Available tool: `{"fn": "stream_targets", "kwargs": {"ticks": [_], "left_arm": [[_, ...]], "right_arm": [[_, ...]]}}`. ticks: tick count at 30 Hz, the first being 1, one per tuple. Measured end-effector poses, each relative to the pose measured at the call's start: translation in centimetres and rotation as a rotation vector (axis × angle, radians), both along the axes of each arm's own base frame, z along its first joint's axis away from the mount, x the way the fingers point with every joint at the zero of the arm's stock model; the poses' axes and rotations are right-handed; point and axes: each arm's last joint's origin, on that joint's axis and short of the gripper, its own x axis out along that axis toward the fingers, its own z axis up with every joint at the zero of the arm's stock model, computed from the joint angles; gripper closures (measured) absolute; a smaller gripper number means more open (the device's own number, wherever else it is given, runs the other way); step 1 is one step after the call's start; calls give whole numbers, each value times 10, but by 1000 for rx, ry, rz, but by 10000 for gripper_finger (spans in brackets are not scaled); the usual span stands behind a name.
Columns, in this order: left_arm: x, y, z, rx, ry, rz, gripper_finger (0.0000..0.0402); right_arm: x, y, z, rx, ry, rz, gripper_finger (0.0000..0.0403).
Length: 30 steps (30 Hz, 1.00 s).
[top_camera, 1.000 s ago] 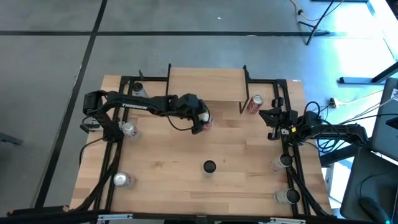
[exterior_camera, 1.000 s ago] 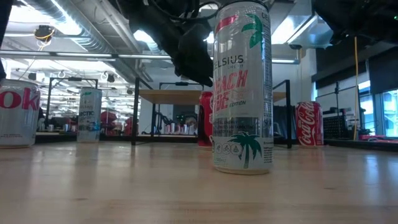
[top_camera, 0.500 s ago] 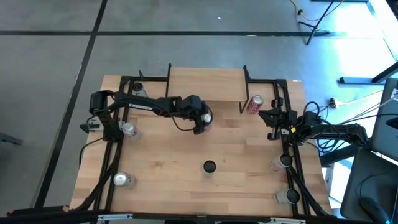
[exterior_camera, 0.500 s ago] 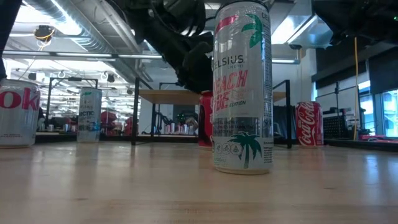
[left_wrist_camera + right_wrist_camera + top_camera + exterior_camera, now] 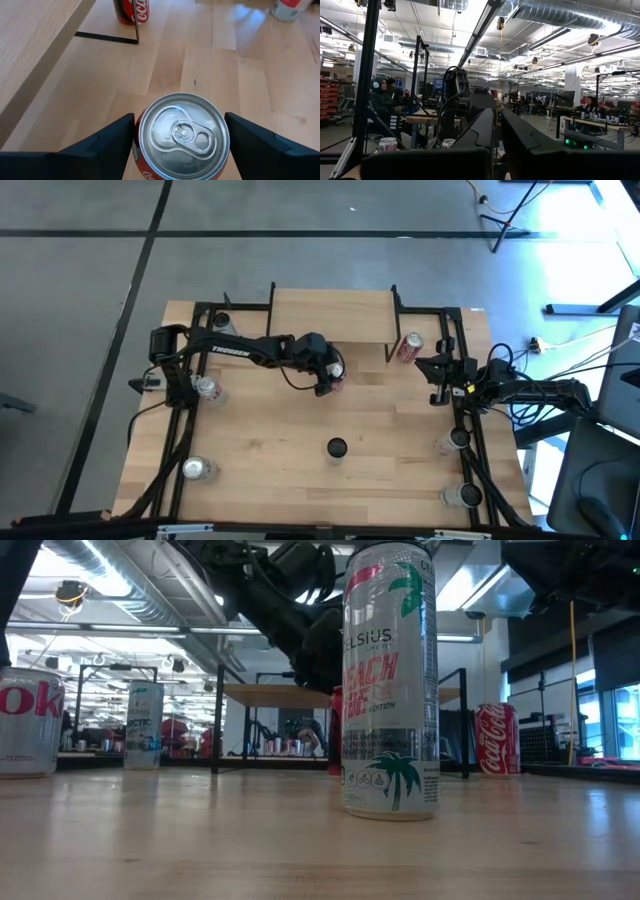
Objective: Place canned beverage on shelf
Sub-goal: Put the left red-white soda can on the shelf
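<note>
Nearest the low camera, well short of the shelf, stands a tall Celsius can, upright on the table. Farther on, just in front of the shelf's front edge, the left gripper has its fingers hugging both sides of a red cola can, silver lid facing the wrist camera. Beside the shelf's right leg stands another red Coca-Cola can. Off past that, the right gripper waits, fingers nearly closed on nothing.
</note>
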Motion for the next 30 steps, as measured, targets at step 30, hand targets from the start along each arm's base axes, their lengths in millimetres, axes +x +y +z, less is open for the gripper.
{"fn": "stream_targets", "kwargs": {"ticks": [30], "left_arm": [[1,-9,-4,16,12,37,73]], "right_arm": [[0,0,-1,1,8,0,375]]}}
